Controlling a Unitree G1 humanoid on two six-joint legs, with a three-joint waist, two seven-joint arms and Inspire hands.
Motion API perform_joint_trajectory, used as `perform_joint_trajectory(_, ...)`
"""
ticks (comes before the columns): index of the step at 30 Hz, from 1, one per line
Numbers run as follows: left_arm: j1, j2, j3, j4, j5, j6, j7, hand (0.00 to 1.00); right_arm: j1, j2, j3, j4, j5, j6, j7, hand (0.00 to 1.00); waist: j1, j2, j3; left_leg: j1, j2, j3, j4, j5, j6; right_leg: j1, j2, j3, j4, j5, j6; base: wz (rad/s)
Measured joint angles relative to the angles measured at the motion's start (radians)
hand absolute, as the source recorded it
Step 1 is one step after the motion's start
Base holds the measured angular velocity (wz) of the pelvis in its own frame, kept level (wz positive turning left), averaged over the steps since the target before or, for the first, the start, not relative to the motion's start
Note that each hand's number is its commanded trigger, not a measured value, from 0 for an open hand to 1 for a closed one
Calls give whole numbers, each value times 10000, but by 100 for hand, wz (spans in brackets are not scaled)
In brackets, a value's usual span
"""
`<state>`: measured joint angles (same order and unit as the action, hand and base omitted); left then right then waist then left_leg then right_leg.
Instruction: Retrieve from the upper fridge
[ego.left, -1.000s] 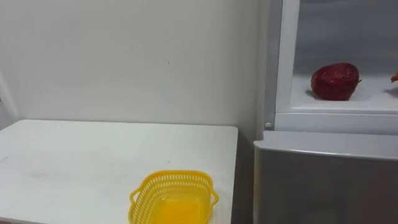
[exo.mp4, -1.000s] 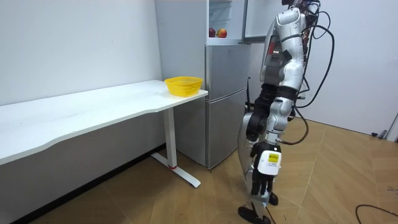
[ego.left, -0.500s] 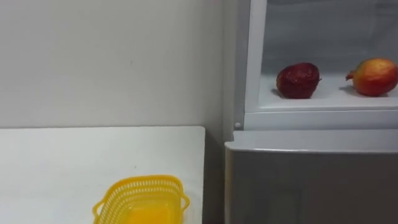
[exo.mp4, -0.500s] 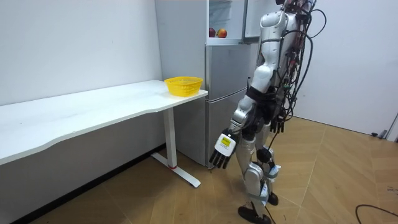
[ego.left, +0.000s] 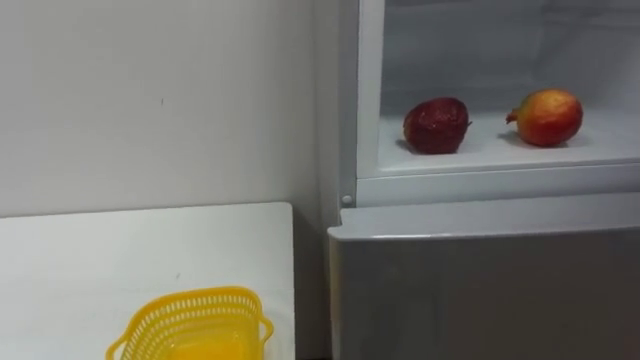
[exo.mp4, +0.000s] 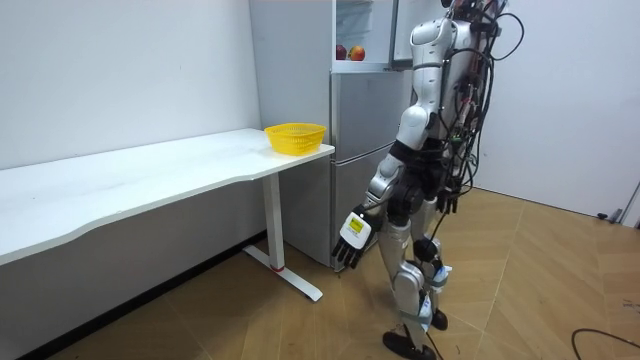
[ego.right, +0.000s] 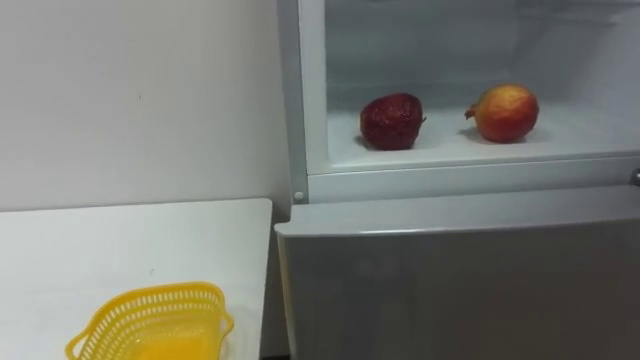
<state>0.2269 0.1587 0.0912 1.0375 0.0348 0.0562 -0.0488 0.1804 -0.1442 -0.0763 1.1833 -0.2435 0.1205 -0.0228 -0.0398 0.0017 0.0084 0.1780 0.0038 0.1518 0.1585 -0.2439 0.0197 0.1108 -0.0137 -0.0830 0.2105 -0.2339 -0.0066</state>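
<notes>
The dark fruit (ego.left: 436, 124) and the red-yellow fruit (ego.left: 547, 117) are sitting apart on the upper fridge shelf (ego.left: 600, 146). The left hand (exo.mp4: 350, 238) is held low in front of the body, fingers relaxed, holding nothing. It is probably needing to rise over the lower door (ego.left: 480, 285), staying clear of the left post (ego.left: 370, 100); space above the fruits is looking open

Fridge (ego.left: 480, 290): plain grey door, white interior. At 2 o'clock, the dark red fruit (ego.left: 436, 125) and the red-and-yellow fruit (ego.left: 548, 117). Basket (ego.left: 150, 322), 7 o'clock: yellow, open lattice pattern. Table (ego.left: 120, 255) and wall (ego.left: 150, 100): plain white. Floor (exo.mp4: 540, 290), room view, 4 o'clock: light brown wood, zigzag planks.
</notes>
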Motion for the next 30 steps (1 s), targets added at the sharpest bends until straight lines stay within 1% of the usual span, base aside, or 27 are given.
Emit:
perform_joint_trajectory(1, -8, 0, -27, 0, 2, -9, 5, 0, -3, 1, -80, -209, 29, -21, -102, 0, -15, 7, -1, -20, -1, 7, 0, 0, 0, -43, 8, -2, 32, 0, 1, 0)
perform_joint_trajectory(2, -13, 8, -122, -1, 4, -60, 25, 0, -27, 2, -265, -573, 195, -195, -343, 0, -40, 39, 8, -66, -6, 32, 2, 0, 0, -133, 8, -9, 114, 0, 2, -5)
perform_joint_trajectory(3, 19, 9, -184, -57, 36, -144, 33, 0, 16, 2, -338, -1072, 594, -388, -602, 0, -74, 54, -2, -94, -14, 81, 19, 0, 0, -186, 9, -15, 117, 11, 7, -6)
perform_joint_trajectory(5, 68, -5, -202, -70, 31, -246, 39, 0, 105, 29, -358, -1912, 1080, -648, -911, 0, -74, 74, -5, -100, -17, 137, 24, 1, 0, -247, 34, 25, 106, 67, -13, -11)
perform_joint_trajectory(6, 90, -5, -216, -67, -19, -288, 101, 0, 177, 67, -336, -2465, 1237, -850, -1092, 0, -94, 72, -10, -104, -13, 158, 28, 1, 0, -258, 50, 46, 96, 84, -27, -10)
perform_joint_trajectory(7, 91, -5, -248, -67, -33, -324, 147, 0, 231, 87, -338, -2737, 1267, -949, -1155, 0, -100, 74, -11, -111, -10, 168, 36, 1, 0, -266, 59, 65, 96, 85, -29, -5)
perform_joint_trajectory(8, 87, -4, -332, -71, -34, -417, 198, 0, 388, 129, -334, -3359, 1298, -1139, -1282, 0, -99, 81, -20, -122, -5, 173, 41, 1, 0, -281, 75, 140, 88, 87, -33, -6)
perform_joint_trajectory(9, 99, -12, -361, -106, -23, -463, 200, 0, 562, 172, -334, -4039, 1288, -1226, -1365, 0, -91, 96, -35, -134, 3, 221, 42, 1, 0, -311, 85, 188, 89, 88, -34, -10)
perform_joint_trajectory(10, 108, -26, -364, -112, -23, -487, 197, 0, 660, 195, -329, -4458, 1288, -1228, -1398, 0, -78, 118, -51, -152, 10, 283, 42, 1, 0, -356, 98, 244, 100, 88, -35, -20)
perform_joint_trajectory(11, 180, -73, -364, -184, -14, -541, 200, 0, 797, 229, -311, -5237, 1290, -1299, -1462, 0, -87, 159, -91, -199, 27, 375, 42, 1, 0, -448, 112, 263, 99, 115, -54, -21)
perform_joint_trajectory(12, 264, -101, -363, -241, 3, -623, 216, 0, 950, 279, -312, -5866, 1295, -1476, -1565, 0, -133, 181, -113, -205, 31, 372, 42, 1, 0, -450, 116, 269, 70, 134, -58, -16)
perform_joint_trajectory(14, 315, -103, -362, -239, 23, -728, 259, 0, 1200, 359, -314, -6786, 1315, -1669, -1770, 0, -190, 171, -147, -199, 36, 372, 44, 1, -1, -421, 123, 260, 99, 138, -62, -2)
perform_joint_trajectory(16, 373, -107, -361, -229, 11, -959, 320, 0, 1500, 476, -308, -7905, 1422, -1802, -1885, 0, -202, 165, -143, -201, 50, 371, 42, 1, -1, -417, 141, 285, 105, 148, -69, -2)
perform_joint_trajectory(17, 428, -106, -362, -225, 14, -1087, 362, 0, 1628, 492, -258, -8575, 1516, -1977, -1915, 0, -239, 158, -139, -201, 59, 369, 42, 1, -1, -419, 162, 328, 114, 150, -73, -4)
perform_joint_trajectory(18, 500, -99, -358, -216, 12, -1203, 370, 0, 1642, 492, -246, -9153, 1572, -2142, -1930, 0, -295, 144, -133, -199, 64, 367, 42, 2, -1, -424, 176, 355, 117, 151, -75, -3)
perform_joint_trajectory(19, 556, -96, -358, -200, 8, -1276, 372, 0, 1642, 492, -248, -9438, 1572, -2214, -1945, 0, -323, 141, -131, -200, 69, 373, 42, 1, -1, -428, 181, 357, 116, 153, -79, 0)
perform_joint_trajectory(21, 713, -96, -365, -199, -11, -1482, 374, 0, 1756, 490, -237, -10690, 1535, -2413, -2090, 0, -358, 136, -128, -210, 73, 371, 44, 1, -2, -456, 197, 410, 98, 162, -91, -5)
perform_joint_trajectory(22, 745, -95, -366, -200, -9, -1510, 371, 0, 1800, 490, -238, -11046, 1497, -2431, -2143, 0, -374, 139, -130, -222, 72, 373, 48, 1, -2, -464, 197, 419, 98, 162, -91, -3)
perform_joint_trajectory(23, 764, -73, -371, -178, -11, -1515, 364, 0, 1859, 483, -239, -11628, 1376, -2544, -2289, 0, -390, 141, -130, -255, 70, 381, 60, 1, -2, -487, 197, 453, 98, 163, -90, 0)
perform_joint_trajectory(24, 767, -48, -375, -170, -9, -1514, 367, 0, 1887, 464, -238, -12034, 1243, -2750, -2455, 0, -388, 136, -132, -271, 69, 394, 59, 1, -2, -516, 198, 466, 107, 165, -90, 0)
perform_joint_trajectory(26, 765, -49, -380, -162, -4, -1515, 368, 0, 1911, 435, -219, -12454, 1080, -2924, -2677, 0, -351, 130, -136, -277, 66, 406, 56, 1, -2, -532, 197, 462, 112, 171, -82, -3)
perform_joint_trajectory(27, 747, -49, -387, -146, -5, -1527, 368, 0, 1887, 434, -218, -12727, 1007, -2940, -2777, 0, -304, 142, -138, -290, 70, 502, 47, 1, -1, -585, 208, 503, 138, 181, -76, -10)
perform_joint_trajectory(30, 700, 6, -545, 77, 21, -1610, 365, 0, 1839, 434, -117, -13382, 763, -2970, -3159, 0, -251, 180, -141, -316, 69, 561, 47, 1, -1, -610, 212, 527, 101, 223, -58, -8)
